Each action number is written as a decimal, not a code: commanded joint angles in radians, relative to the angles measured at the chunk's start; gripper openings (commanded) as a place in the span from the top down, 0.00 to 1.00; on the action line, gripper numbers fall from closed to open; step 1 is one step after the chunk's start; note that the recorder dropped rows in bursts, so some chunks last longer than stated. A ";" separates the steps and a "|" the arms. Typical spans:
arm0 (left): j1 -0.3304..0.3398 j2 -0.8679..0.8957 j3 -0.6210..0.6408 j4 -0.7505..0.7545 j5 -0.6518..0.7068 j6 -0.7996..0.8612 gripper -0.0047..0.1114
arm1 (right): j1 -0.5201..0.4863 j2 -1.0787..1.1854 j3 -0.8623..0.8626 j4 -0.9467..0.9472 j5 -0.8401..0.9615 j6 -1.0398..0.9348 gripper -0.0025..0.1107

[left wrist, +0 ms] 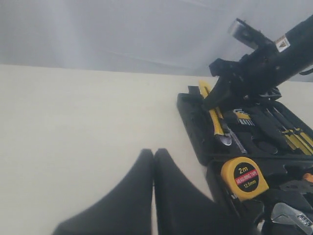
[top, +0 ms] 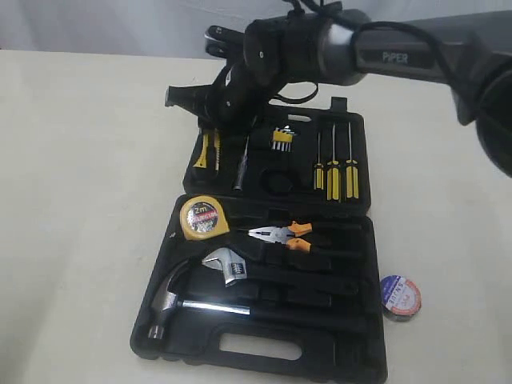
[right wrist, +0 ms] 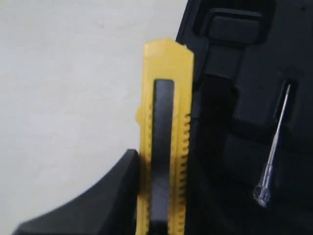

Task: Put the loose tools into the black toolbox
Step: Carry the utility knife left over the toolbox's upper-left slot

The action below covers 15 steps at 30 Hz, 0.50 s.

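Observation:
The black toolbox [top: 264,354] lies open on the table. Its near half holds the yellow "2m" tape measure [top: 203,218] and the orange-and-black pliers [top: 284,236]. My right gripper [top: 212,125] reaches across to the far-left corner of the box, shut on the yellow-black utility knife [top: 210,152]. Close up, the knife [right wrist: 165,58] stands between the jaws of my right gripper [right wrist: 164,159], along the box's left wall. The black tape roll [top: 401,294] lies on the table right of the box. My left gripper [left wrist: 154,152] is shut on nothing above bare table, left of the toolbox [left wrist: 195,127] and the tape measure [left wrist: 243,177].
A steel hammer [top: 180,300] and an adjustable wrench [top: 228,264] sit in the near half. Three yellow-black screwdrivers [top: 334,172] and hex keys [top: 282,138] sit in the far half. Beige table lies left of the box.

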 commanded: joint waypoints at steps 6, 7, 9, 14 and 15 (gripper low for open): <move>-0.005 0.004 -0.005 -0.008 0.003 0.000 0.96 | 0.005 0.073 -0.033 -0.034 0.051 0.058 0.91; -0.005 0.004 -0.005 -0.008 0.003 0.000 0.96 | 0.005 0.076 -0.033 -0.034 0.051 0.058 0.85; -0.005 0.004 -0.005 -0.008 0.003 0.000 0.96 | 0.005 0.076 -0.033 -0.045 0.051 0.046 0.61; -0.005 0.004 -0.005 -0.008 0.003 0.000 0.96 | 0.003 0.071 -0.033 -0.047 0.035 0.046 0.48; -0.005 0.004 -0.005 -0.008 0.003 0.000 0.96 | 0.001 0.064 -0.033 -0.047 0.027 0.038 0.54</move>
